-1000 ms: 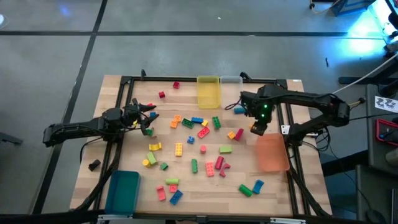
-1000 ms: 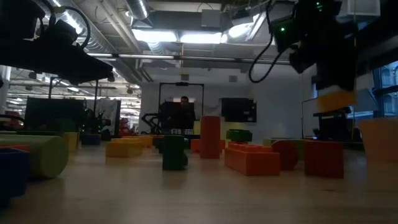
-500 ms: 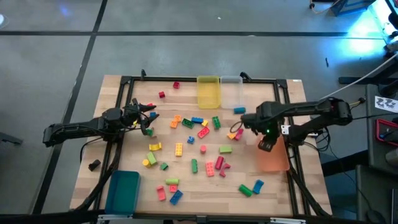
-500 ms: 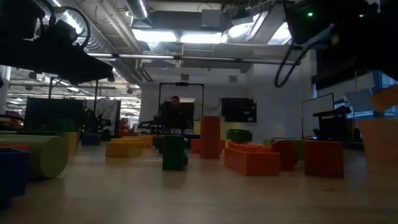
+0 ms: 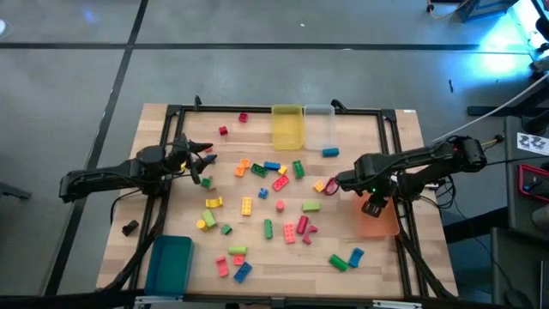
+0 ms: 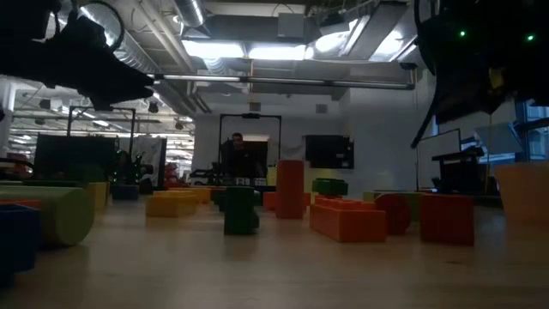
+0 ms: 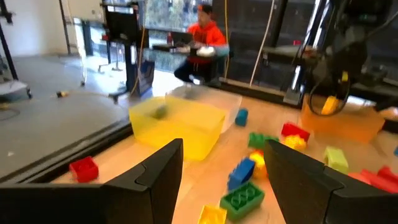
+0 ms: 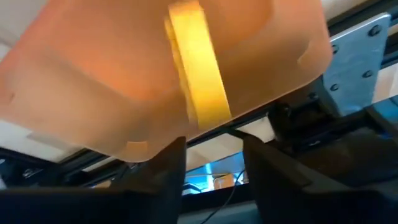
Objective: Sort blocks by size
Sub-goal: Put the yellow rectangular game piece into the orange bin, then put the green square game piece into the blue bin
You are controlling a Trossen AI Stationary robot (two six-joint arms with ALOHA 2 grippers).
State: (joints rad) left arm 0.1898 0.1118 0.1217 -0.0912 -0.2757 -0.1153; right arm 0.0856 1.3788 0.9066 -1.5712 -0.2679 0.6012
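High view shows the right hand (image 5: 374, 208) at the right side of the frame, over the see-through orange plastic bin (image 5: 377, 221). Its fingers are apart. From the right wrist view, a long yellow plastic block (image 8: 198, 71) is falling into that bin, just past the two dark fingers (image 8: 159, 177), and nothing is clamped between them.

The left hand (image 5: 199, 160) is at the left middle of the frame, up above the wooden worktop (image 5: 257, 249). Its fingers are apart too and hold nothing. Right beside it in the high view lie a few small blocks.

Most of the small plastic blocks (image 5: 273, 206) in red, yellow, green, blue, orange and pink are spread over the middle of the worktop, between the two hands. A yellow plastic bin (image 5: 287, 127) and a clear plastic bin (image 5: 319, 125) stand side by side at the top edge. A teal plastic bin (image 5: 170, 264) sits at the lower left.
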